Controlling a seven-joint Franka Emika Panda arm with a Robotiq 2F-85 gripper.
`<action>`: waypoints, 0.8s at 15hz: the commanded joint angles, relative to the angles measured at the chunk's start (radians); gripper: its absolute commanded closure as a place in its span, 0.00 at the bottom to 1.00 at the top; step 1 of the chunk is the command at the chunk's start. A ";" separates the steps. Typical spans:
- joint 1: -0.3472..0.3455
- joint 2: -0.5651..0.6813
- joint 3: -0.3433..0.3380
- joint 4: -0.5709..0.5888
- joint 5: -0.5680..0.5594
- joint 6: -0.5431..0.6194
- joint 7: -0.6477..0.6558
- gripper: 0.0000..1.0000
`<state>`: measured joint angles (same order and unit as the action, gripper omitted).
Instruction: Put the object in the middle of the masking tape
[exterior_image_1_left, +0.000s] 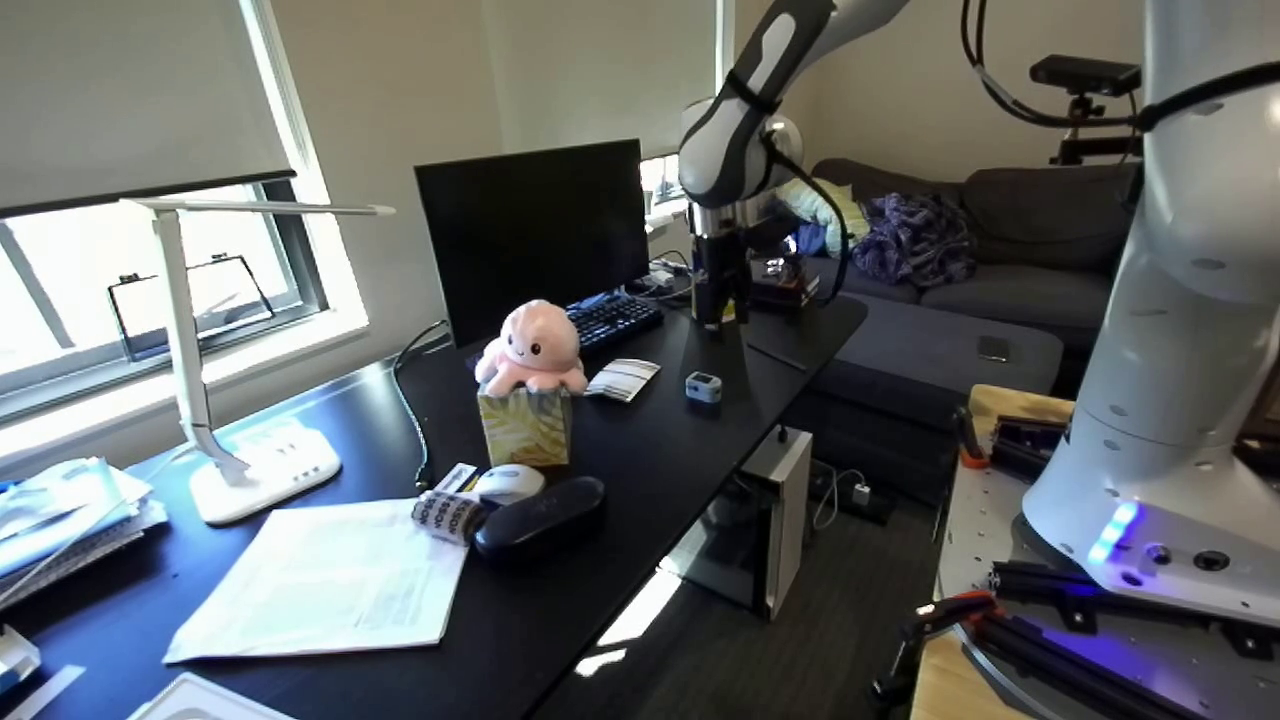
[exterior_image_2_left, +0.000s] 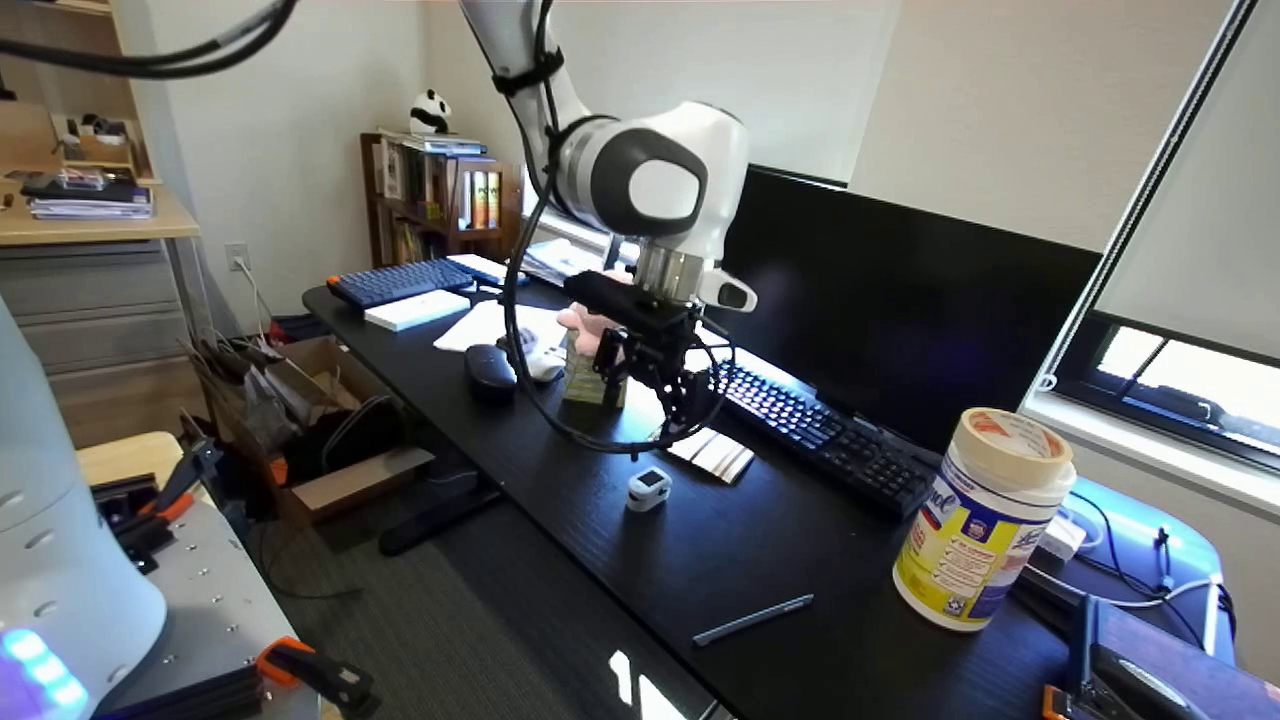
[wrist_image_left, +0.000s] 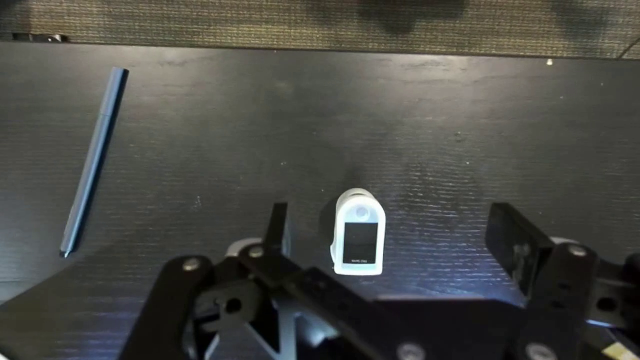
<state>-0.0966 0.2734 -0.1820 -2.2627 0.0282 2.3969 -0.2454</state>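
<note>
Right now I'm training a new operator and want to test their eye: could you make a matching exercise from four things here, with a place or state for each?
1. masking tape
2. small white device
3. pink plush toy
4. gripper

A. directly on the desk
B. open, holding nothing
C. on a yellow-patterned box
D. on top of a canister

Pairs: 1-D, 2-A, 3-C, 4-B
</note>
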 joint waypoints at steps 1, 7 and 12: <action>-0.026 0.077 0.023 -0.006 -0.026 0.124 0.042 0.00; -0.044 0.176 0.052 -0.014 0.002 0.331 0.053 0.00; -0.095 0.231 0.112 -0.008 0.046 0.437 0.053 0.00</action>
<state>-0.1445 0.4790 -0.1170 -2.2669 0.0459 2.7664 -0.2022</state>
